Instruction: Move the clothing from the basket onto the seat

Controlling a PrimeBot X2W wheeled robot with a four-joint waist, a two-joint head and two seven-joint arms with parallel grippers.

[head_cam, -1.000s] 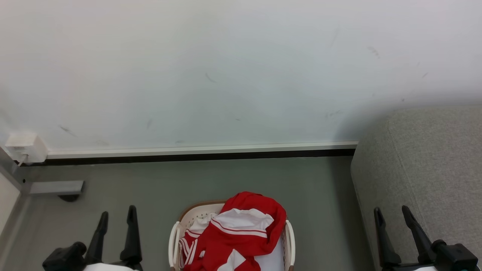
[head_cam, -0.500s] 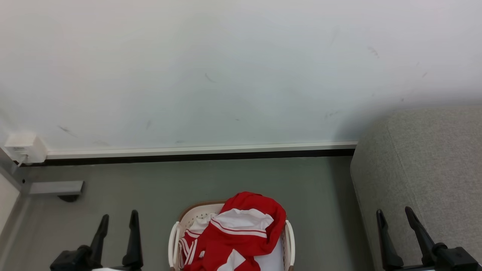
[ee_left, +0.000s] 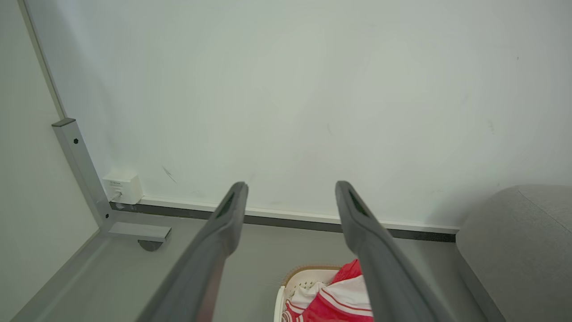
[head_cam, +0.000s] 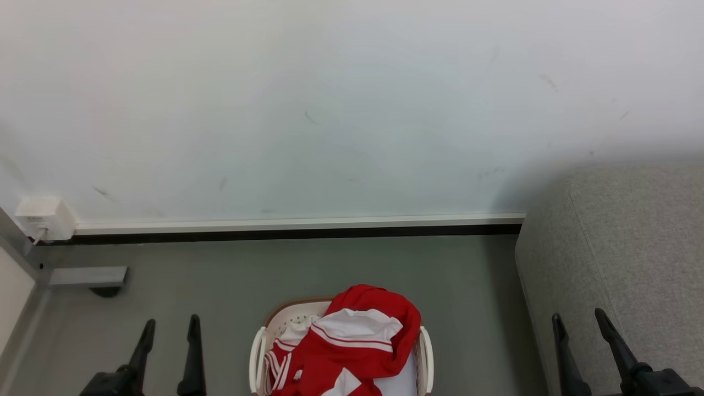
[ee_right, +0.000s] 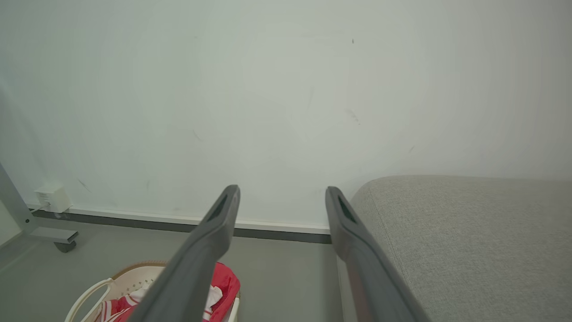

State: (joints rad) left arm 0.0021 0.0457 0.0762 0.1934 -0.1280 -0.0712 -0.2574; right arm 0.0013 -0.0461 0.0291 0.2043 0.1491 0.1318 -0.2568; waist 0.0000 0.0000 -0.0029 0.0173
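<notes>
Red and white clothing (head_cam: pixel 352 346) lies heaped in the cream basket (head_cam: pixel 257 357) on the floor at the bottom middle of the head view. The light-grey seat (head_cam: pixel 632 258) stands to the basket's right. My left gripper (head_cam: pixel 169 324) hangs open left of the basket, nothing between its fingers. My right gripper (head_cam: pixel 578 319) is open in front of the seat's side. The left wrist view has the clothing (ee_left: pixel 333 299) and basket (ee_left: pixel 308 277) low between the left gripper (ee_left: pixel 290 190). The right wrist view shows the seat (ee_right: pixel 469 241), the clothing (ee_right: pixel 225 277), the basket (ee_right: pixel 96 288) and the right gripper (ee_right: pixel 281 193).
A pale wall (head_cam: pixel 330 110) with a white and dark skirting (head_cam: pixel 297 225) runs behind the basket. A grey metal frame leg with a foot (head_cam: pixel 88 275) and a white socket box (head_cam: pixel 44 217) sit at the left. Grey floor (head_cam: pixel 330 264) lies between wall and basket.
The whole head view has shifted a little downward, so the camera has moved. Both grippers sit lower in that view. The clothing lies as before in the basket.
</notes>
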